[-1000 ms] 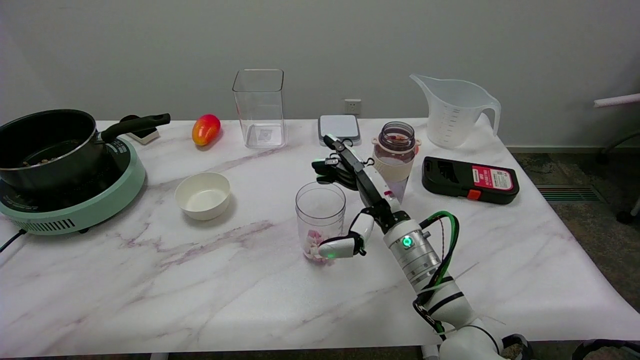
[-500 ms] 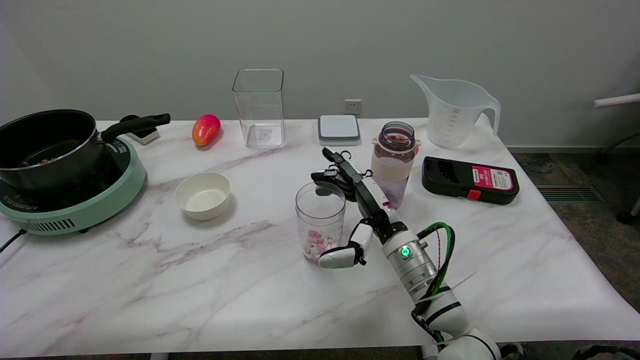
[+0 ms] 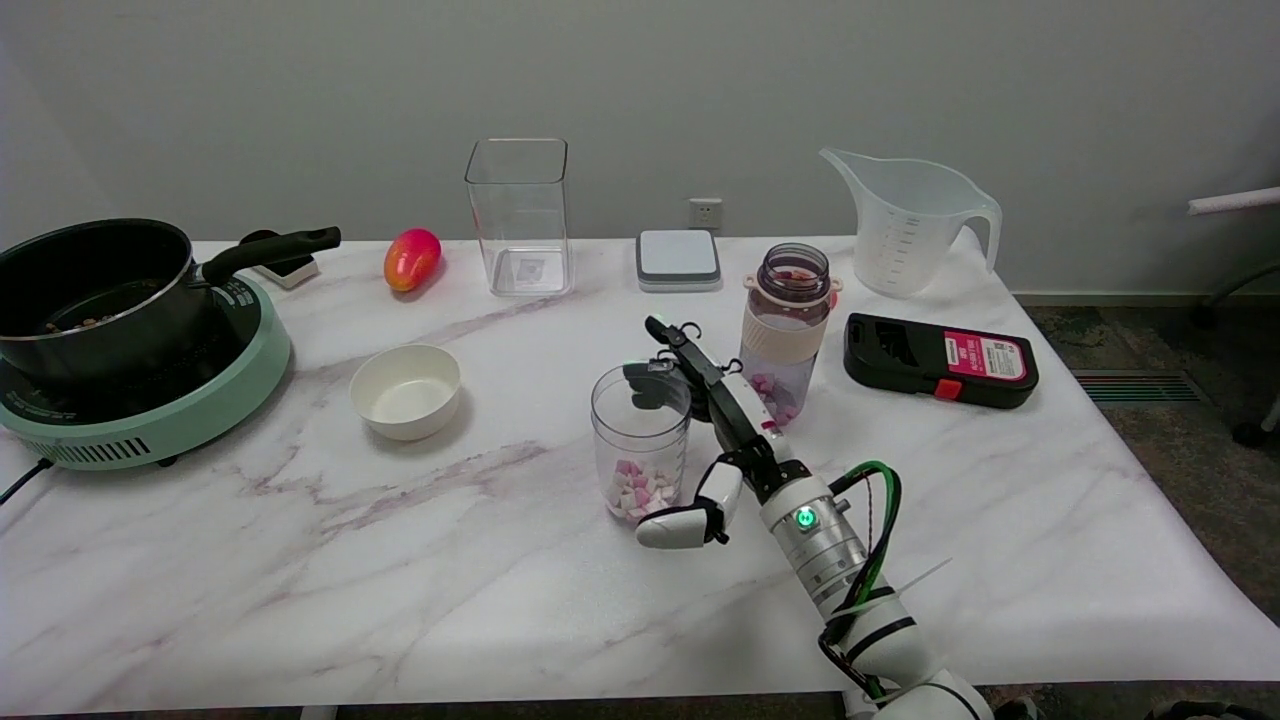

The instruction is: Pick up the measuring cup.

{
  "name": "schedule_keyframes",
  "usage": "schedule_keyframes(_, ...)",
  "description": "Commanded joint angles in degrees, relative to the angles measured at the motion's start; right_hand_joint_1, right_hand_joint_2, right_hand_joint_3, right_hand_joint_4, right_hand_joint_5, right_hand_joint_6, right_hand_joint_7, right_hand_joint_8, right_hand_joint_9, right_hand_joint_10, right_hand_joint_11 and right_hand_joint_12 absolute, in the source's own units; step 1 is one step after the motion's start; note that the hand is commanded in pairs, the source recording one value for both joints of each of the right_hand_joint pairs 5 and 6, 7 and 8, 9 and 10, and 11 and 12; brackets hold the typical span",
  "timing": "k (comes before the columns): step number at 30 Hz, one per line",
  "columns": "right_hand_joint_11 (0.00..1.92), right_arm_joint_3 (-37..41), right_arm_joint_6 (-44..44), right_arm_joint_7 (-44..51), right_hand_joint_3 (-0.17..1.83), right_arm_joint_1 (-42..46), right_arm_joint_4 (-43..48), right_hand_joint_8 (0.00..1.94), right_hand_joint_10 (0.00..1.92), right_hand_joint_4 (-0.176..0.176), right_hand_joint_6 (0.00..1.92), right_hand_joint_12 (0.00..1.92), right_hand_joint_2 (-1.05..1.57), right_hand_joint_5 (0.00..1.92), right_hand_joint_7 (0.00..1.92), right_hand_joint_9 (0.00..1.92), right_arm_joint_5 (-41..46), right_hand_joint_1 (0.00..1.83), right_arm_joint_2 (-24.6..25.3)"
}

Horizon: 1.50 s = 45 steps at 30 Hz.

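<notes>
- the measuring cup [image 3: 912, 220] stands upright at the far right of the tabletop [image 3: 300, 560], close to the wall, with its handle to the right and its spout to the left.
- the right hand [image 3: 700, 420] is well apart from it, low over the middle of the tabletop, just beside a small clear cup [image 3: 641, 440].
- the fingers [image 3: 648, 385] reach around the far side of the clear cup near its rim, and the white thumb [image 3: 675, 525] lies near its base on the near side; the hand is spread apart, and i cannot tell if it touches the cup.
- the clear cup has small pink and white pieces in its bottom.
- a bottle [image 3: 787, 325] with a beige band stands just behind the hand, to the right.
- a black case [image 3: 938, 360] with a red label lies flat to the right of the bottle, in front of the measuring cup.
- at the far side stand a tall clear container [image 3: 519, 215], a grey square lid [image 3: 679, 258] and a red-yellow fruit [image 3: 411, 258].
- a white bowl [image 3: 405, 390] sits left of the middle, and a black pot [image 3: 95, 295] rests on a green cooker [image 3: 170, 420] at the left edge.
</notes>
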<state>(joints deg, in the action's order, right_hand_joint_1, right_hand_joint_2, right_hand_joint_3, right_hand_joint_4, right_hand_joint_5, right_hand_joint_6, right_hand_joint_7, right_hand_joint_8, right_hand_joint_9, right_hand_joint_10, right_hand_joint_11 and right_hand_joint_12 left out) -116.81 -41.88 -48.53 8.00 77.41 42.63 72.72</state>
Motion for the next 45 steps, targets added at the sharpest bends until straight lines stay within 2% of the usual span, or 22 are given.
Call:
schedule_keyframes(1, 0.55, -0.2, 0.0, -0.7, 0.98, -1.2, -4.3, 0.53, 0.48, 0.000, 0.14, 0.55, -0.67, 0.14, 0.53, 0.48, -0.2, 1.19, 2.5)
schedule_keyframes(15, 0.52, -0.2, 0.0, -1.9, 0.94, -2.1, -5.4, 0.51, 0.46, 0.000, 0.12, 0.52, -0.69, 0.12, 0.51, 0.46, -0.2, 1.18, 3.3)
schedule_keyframes(20, 0.50, -0.1, 0.0, -1.9, 0.85, -2.4, -5.3, 0.52, 0.46, 0.000, 0.13, 0.50, -0.61, 0.13, 0.52, 0.46, -0.2, 1.20, 3.3)
schedule_keyframes(25, 0.47, 0.0, -0.3, -2.0, 0.90, -2.4, -5.0, 0.53, 0.47, 0.000, 0.15, 0.47, -0.54, 0.15, 0.53, 0.47, 0.2, 1.23, 3.3)
schedule_keyframes(35, 0.48, 0.2, -0.4, -3.2, 0.89, -2.5, -5.4, 0.55, 0.50, 0.000, 0.34, 0.48, -0.29, 0.34, 0.55, 0.50, 0.2, 1.29, 3.2)
schedule_keyframes(39, 0.53, 0.5, -0.4, -3.2, 0.84, -2.5, -5.4, 0.65, 0.52, 0.000, 0.42, 0.53, -0.09, 0.42, 0.65, 0.52, 0.2, 1.32, 3.1)
schedule_keyframes(45, 0.56, 1.0, -0.4, -3.3, 0.72, -2.6, -5.3, 0.81, 0.79, 0.000, 0.52, 0.56, 0.19, 0.52, 0.81, 0.79, 0.3, 1.37, 2.9)
